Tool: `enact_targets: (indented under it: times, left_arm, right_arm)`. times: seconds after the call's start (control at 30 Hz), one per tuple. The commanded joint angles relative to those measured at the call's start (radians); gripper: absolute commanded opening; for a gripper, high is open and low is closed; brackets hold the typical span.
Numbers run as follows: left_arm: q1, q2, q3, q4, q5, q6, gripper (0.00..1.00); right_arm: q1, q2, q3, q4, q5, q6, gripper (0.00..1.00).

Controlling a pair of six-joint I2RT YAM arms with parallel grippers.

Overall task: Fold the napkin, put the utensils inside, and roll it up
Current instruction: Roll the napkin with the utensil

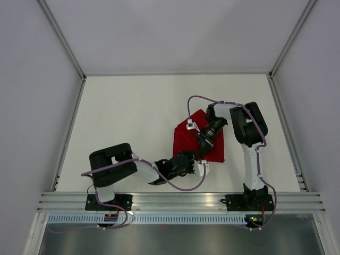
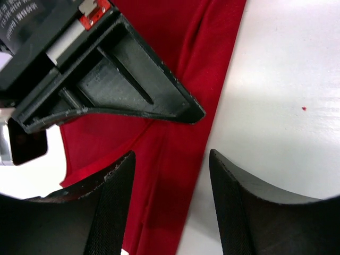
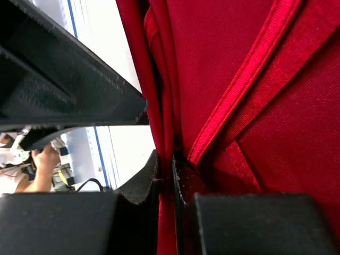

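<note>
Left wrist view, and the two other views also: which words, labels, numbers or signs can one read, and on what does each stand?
White print on the black housing, upper left of the left wrist view: too blurred and cut off to read.
Top view and right wrist view: no readable text.

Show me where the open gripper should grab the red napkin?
Probably the long folded edge of the napkin, next to the white table. The cloth lies flat there with its layers together, so the left gripper, open astride that edge, could come straight down and pinch it.
</note>
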Motion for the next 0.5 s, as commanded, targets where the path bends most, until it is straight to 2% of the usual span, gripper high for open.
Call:
enact_targets:
  times: [0.0, 0.17, 0.3, 0.47]
  left_arm:
    - [-0.002, 0.040, 0.039, 0.027, -0.002, 0.135, 0.63]
    - [-0.001, 0.079, 0.070, -0.082, 0.070, 0.152, 0.55]
    - [0.012, 0.093, 0.097, -0.181, 0.116, 0.129, 0.43]
    - [0.026, 0.100, 0.128, -0.307, 0.193, 0.111, 0.41]
  right_arm:
    - [-0.012, 0.052, 0.017, 0.101, 0.087, -0.053, 0.03]
    - [-0.015, 0.064, 0.026, 0.088, 0.084, -0.064, 0.03]
    - [-0.018, 0.077, 0.037, 0.085, 0.083, -0.064, 0.03]
    - [-0.021, 0.089, 0.049, 0.071, 0.080, -0.070, 0.03]
